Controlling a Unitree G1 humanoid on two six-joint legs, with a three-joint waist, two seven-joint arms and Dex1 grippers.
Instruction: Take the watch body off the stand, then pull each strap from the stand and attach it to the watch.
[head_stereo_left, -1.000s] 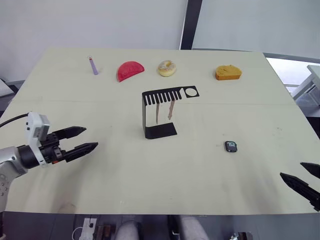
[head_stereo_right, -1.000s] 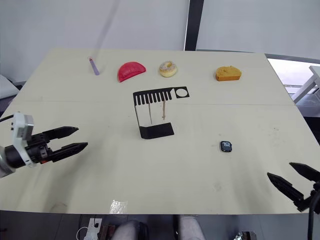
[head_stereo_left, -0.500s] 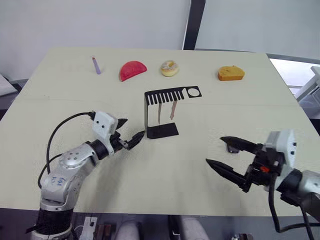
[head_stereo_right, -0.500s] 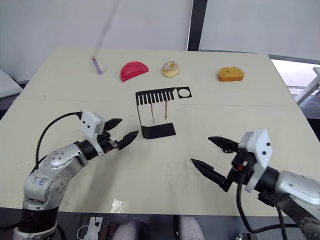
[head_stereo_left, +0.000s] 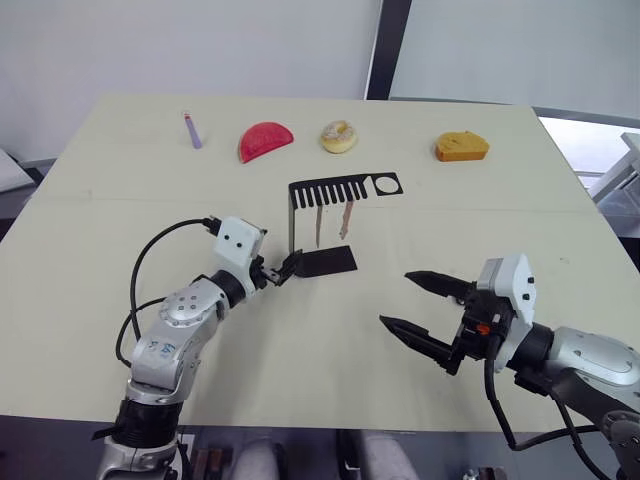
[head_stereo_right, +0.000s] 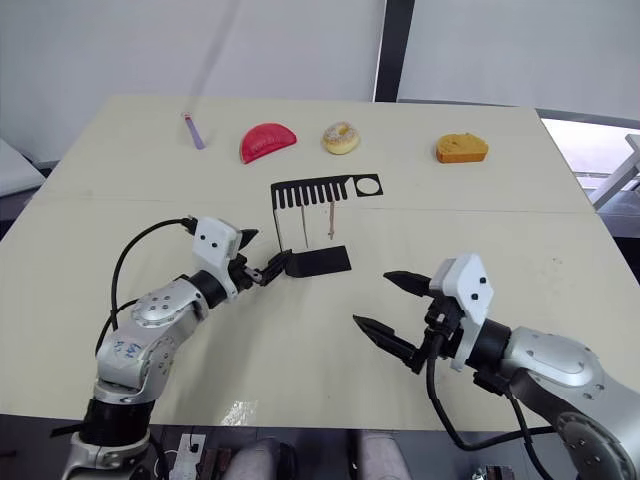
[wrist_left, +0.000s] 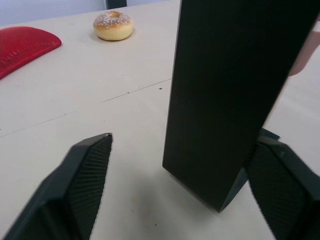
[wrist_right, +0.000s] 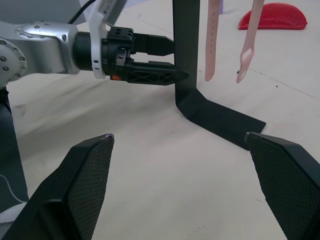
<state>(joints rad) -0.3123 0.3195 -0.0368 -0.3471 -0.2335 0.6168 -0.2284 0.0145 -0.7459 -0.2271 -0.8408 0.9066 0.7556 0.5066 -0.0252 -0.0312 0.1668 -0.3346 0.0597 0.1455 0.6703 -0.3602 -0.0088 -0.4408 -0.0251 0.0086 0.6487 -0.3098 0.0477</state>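
Now both grippers close in on the stand (head_stereo_left: 305, 228), each with its 2 fingers apart.
No writing reads anywhere. The stand's upright rises from a flat base, its comb arm running toward the robot's right to a ring hole; 2 pink straps (wrist_right: 231, 38) hang long-axis vertical from the comb. The left gripper (head_stereo_right: 268, 268) brackets the upright's foot, fingers not seen touching it. The right gripper (head_stereo_left: 419, 304) hovers wide open, right of the base, over the table (head_stereo_left: 120, 210).
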